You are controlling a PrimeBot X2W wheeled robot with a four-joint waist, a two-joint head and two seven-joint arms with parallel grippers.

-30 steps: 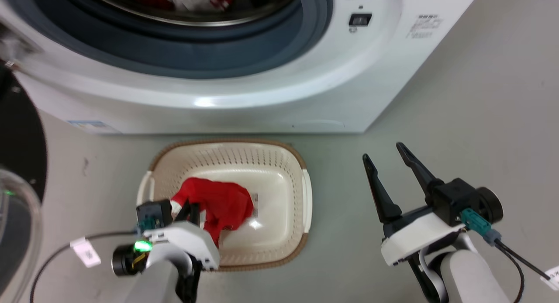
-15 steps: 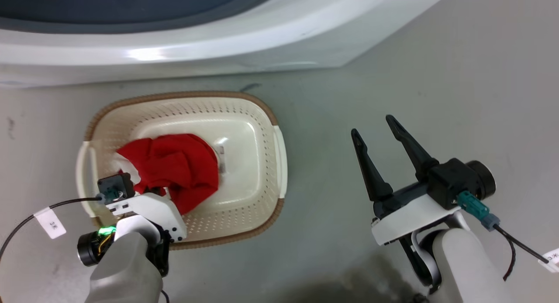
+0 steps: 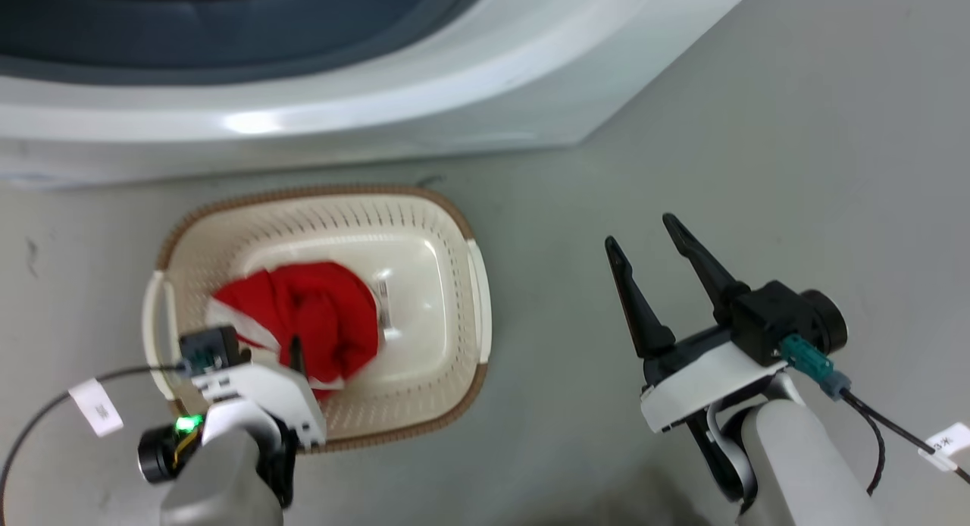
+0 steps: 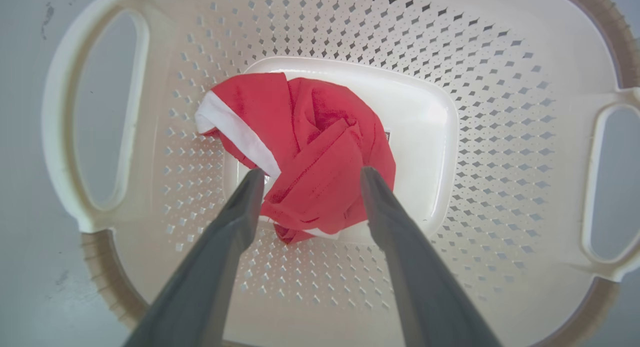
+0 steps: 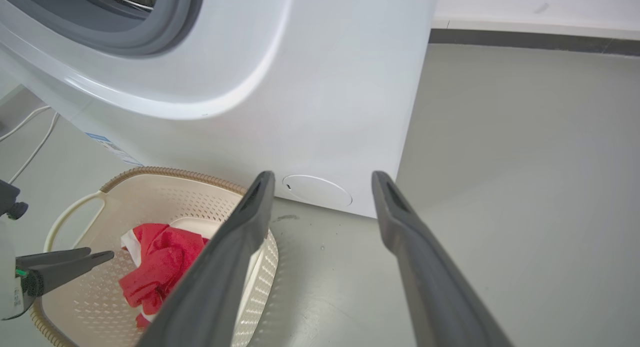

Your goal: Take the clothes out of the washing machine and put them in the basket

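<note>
Clothes (image 4: 320, 137) here are one red garment with white trim, bunched on the bottom of the basket (image 3: 462, 230), which stands on the floor (image 3: 758, 132) before the washing machine (image 3: 379, 94). Half a second ago the cloth lay looser, with the left tool (image 4: 311, 171) down against it. Now that tool's fingers are spread and hold nothing, their tips just over the heap's near edge. The right tool (image 3: 639, 229) is over the floor well to the basket's right, spread and empty as before.
</note>
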